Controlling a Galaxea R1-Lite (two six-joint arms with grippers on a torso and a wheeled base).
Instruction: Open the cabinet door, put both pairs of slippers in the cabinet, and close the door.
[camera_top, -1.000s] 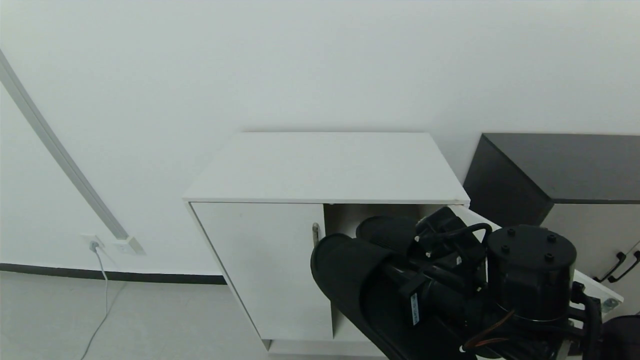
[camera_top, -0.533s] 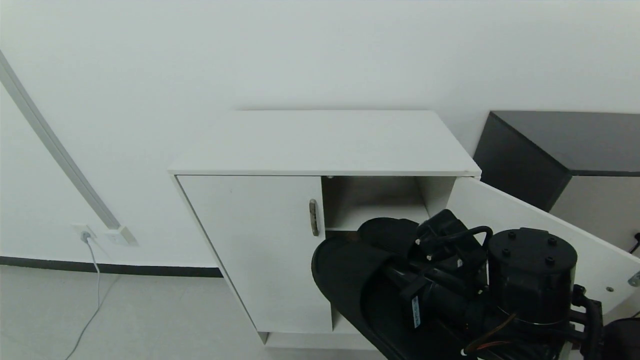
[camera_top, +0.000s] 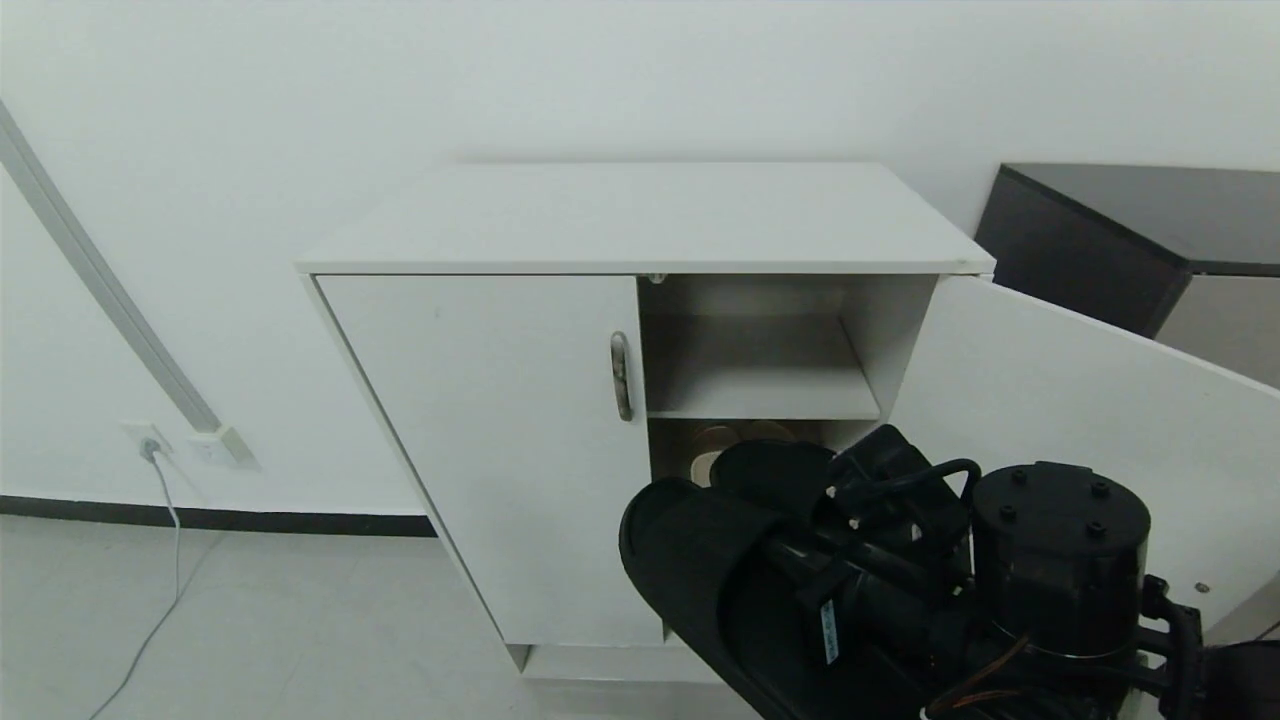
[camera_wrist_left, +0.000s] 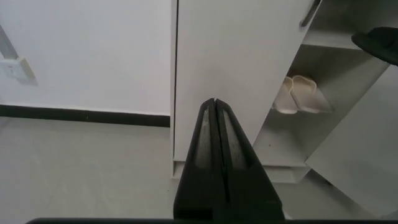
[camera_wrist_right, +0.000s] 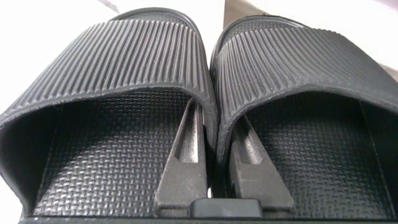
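The white cabinet (camera_top: 640, 215) has its left door (camera_top: 480, 440) closed and its right door (camera_top: 1080, 420) swung open. A beige pair of slippers (camera_wrist_left: 301, 96) lies on the lower shelf inside, toes just showing in the head view (camera_top: 725, 447). In front of the opening, at lower-shelf height, my right gripper (camera_wrist_right: 215, 124) is shut on a black pair of slippers (camera_top: 700, 560). One finger sits inside each slipper, pinching the inner walls (camera_wrist_right: 214, 81) together. My left gripper (camera_wrist_left: 215, 104) is shut on nothing, low before the closed left door.
The upper shelf (camera_top: 760, 395) is bare. A dark cabinet (camera_top: 1130, 235) stands to the right, just behind the open door. A wall socket with a cable (camera_top: 150, 450) is at the left, and bare grey floor (camera_top: 250, 630) lies before the cabinet.
The whole head view has shifted: the cabinet sits higher in the picture and its inside, with the shelf and beige slippers, now shows. The right arm with the black slippers holds the same place in view.
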